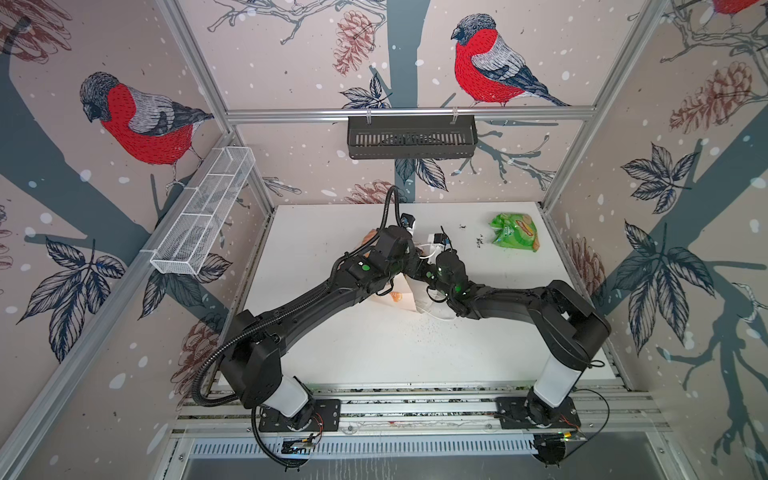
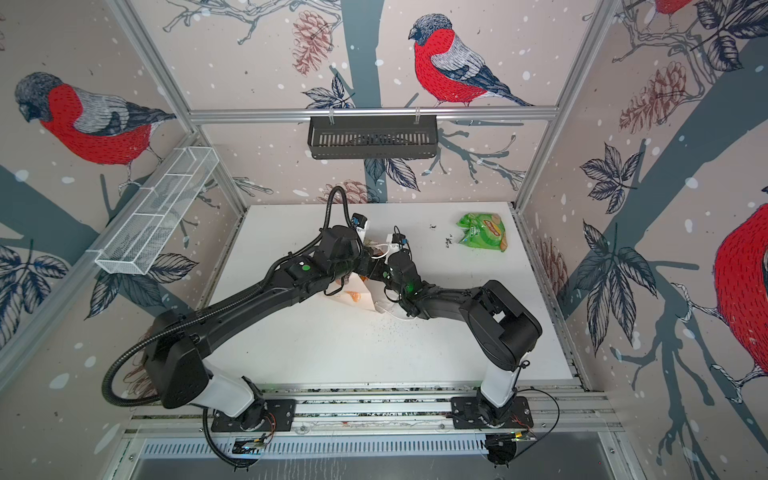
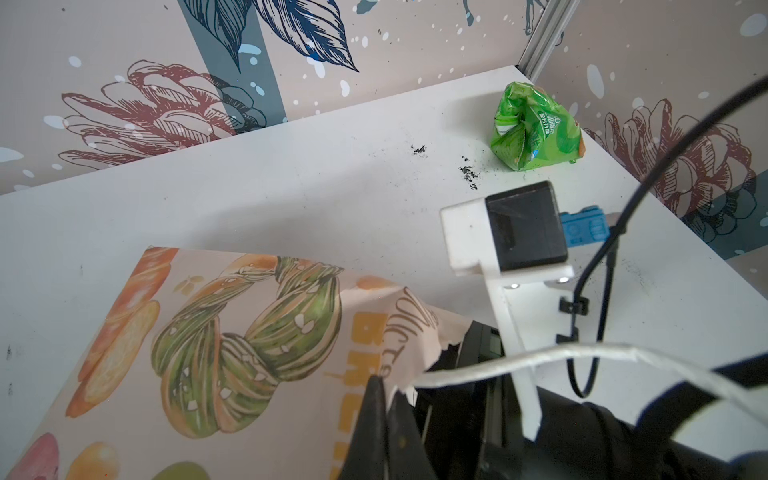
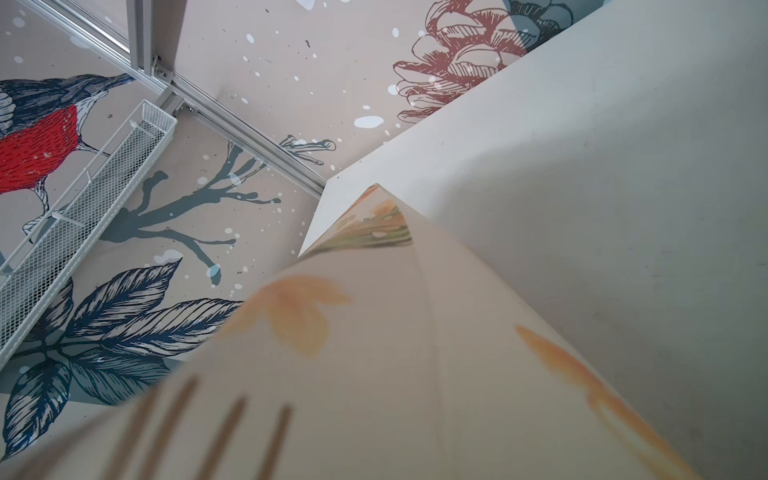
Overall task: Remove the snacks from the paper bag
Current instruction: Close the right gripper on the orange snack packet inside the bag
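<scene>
The cream-white paper carrier bag (image 3: 216, 332), printed with orange and green emblems, sits at the middle of the white worktop (image 1: 374, 357), mostly hidden under both arms in both top views. It appears to lie tipped over. One closed corner points toward the far-left corner of the worktop, and its torn mouth faces the middle, where the grippers meet. I judge its long axis to run between those two, though the arms hide too much to be sure.

The left gripper (image 3: 386, 415) is clenched on the ragged rim of the mouth, with paper pinched between its dark fingers. The right gripper (image 3: 478, 349) sits just beside it behind the torn edge, under the bag's white cord handle (image 3: 582, 353). Its jaws are closed, but what they have caught, if anything, is hidden.

One snack, a crumpled glossy green packet (image 1: 515, 232), is already out, lying near the far-right corner beside scattered dark crumbs (image 3: 467, 174). No other packet shows, so the rest are probably inside.

The step in hand looks like working at the mouth for the next packet. The next move calls for holding the rim steady and drawing out gently, since the paper is already torn.
</scene>
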